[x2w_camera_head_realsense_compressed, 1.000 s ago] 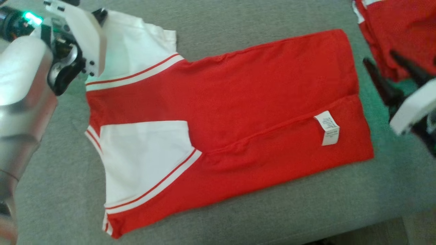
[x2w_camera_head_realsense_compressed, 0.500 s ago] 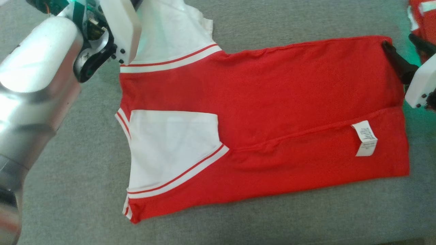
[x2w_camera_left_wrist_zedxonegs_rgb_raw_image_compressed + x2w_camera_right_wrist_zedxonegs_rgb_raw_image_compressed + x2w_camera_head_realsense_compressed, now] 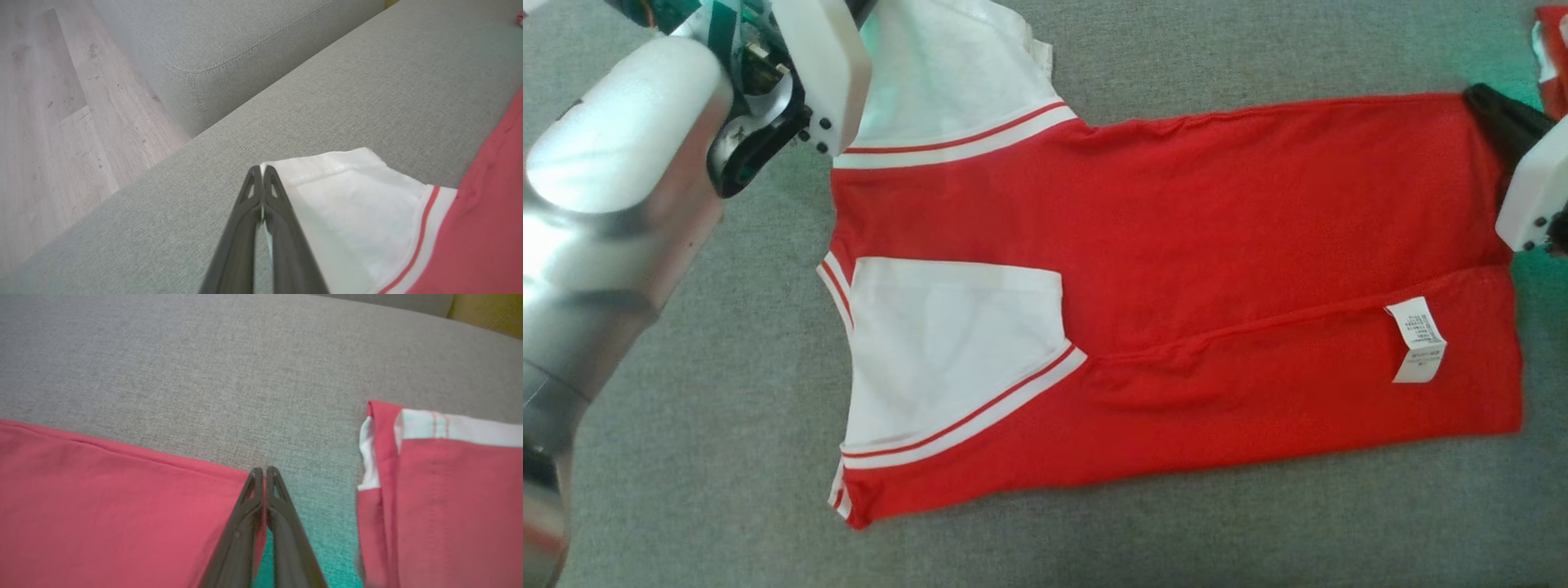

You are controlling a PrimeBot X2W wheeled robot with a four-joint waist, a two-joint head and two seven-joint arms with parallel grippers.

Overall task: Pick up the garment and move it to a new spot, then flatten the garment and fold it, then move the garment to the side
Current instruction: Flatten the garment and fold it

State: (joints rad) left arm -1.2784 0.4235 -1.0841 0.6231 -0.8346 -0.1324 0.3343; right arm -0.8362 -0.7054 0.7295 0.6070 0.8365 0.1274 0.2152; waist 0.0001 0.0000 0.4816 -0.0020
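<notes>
Folding step, by my judgement: the left gripper (image 3: 261,174) pinches the red-and-white cotton shirt (image 3: 1176,245) by its white sleeve (image 3: 347,200), the right gripper (image 3: 264,473) clamps its red hem corner (image 3: 216,482), so next both should probably lift evenly across.

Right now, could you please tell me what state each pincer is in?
Left pincer: closed on the white sleeve of the red and white fabric shirt.
Right pincer: closed on that shirt's red hem corner.

Red garment (image 3: 1176,245) with white, red-striped sleeves (image 3: 956,351); white label (image 3: 1417,339); grey woven sofa (image 3: 1258,523); pale wood-grain floor (image 3: 61,102)
</notes>
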